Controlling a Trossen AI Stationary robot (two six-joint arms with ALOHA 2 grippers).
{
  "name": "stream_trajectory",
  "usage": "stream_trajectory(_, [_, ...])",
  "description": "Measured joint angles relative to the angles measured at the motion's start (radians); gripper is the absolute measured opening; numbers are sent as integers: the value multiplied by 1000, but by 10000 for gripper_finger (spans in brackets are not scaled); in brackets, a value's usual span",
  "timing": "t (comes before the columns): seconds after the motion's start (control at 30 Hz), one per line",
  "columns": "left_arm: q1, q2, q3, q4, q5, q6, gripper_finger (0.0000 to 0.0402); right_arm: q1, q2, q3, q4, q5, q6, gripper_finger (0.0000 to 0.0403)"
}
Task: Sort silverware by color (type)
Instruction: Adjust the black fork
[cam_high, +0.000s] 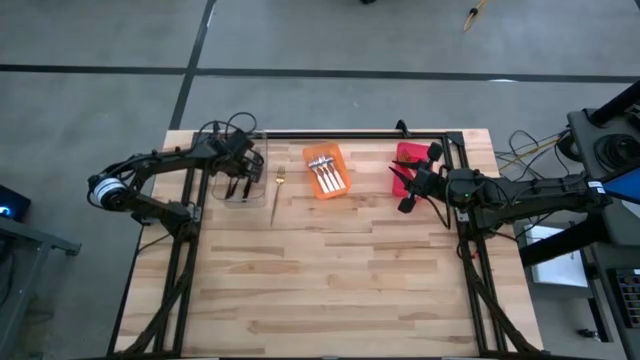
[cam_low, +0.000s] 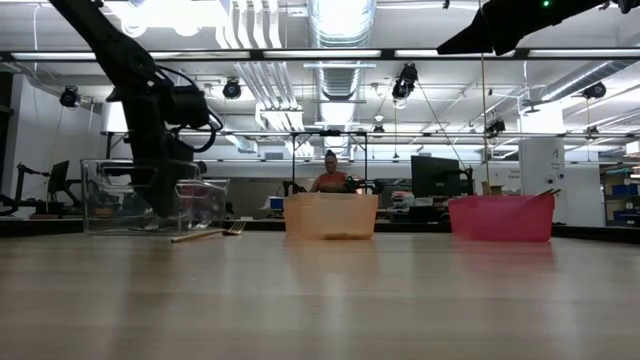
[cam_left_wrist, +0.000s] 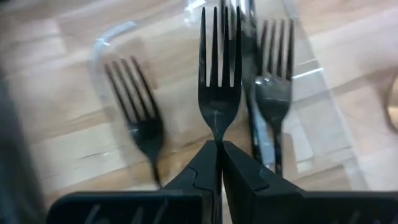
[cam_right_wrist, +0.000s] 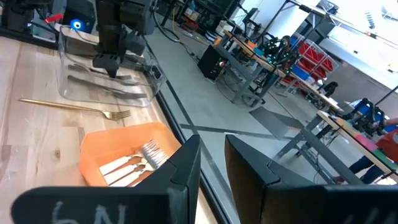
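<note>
Clear bin (cam_high: 240, 186), orange bin (cam_high: 326, 171), red bin (cam_high: 410, 160) on table (cam_high: 340, 290)

Even overhead light; ceiling lamps (cam_low: 180, 15) glare in low view — left wrist view blurred, perhaps motion.

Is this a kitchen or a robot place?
Probably a robot lab or workshop, not a kitchen. Behind the wooden table are workbenches with equipment, bare pipes on the ceiling, and a person at a desk.

My overhead camera looks straight down on the whole desk (cam_high: 330, 270), while the low one sits at desktop level facing the room. Both share the clear bin (cam_high: 240, 185), which my left wrist camera views very close; the right wrist camera sees it from afar.
</note>
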Motion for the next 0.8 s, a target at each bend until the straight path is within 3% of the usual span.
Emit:
stream_trajectory(0.17, [0, 0, 13, -28, -49, -35, 2, 0, 0, 0, 0, 0, 0, 66])
stream_trajectory(0.37, [-9, -1, 13, -25, -54, -131, 1, 0, 0, 0, 0, 0, 0, 66])
stream_trajectory(0.8, [-15, -1, 10, -26, -57, -192, 5, 0, 0, 0, -10, 0, 0, 66])
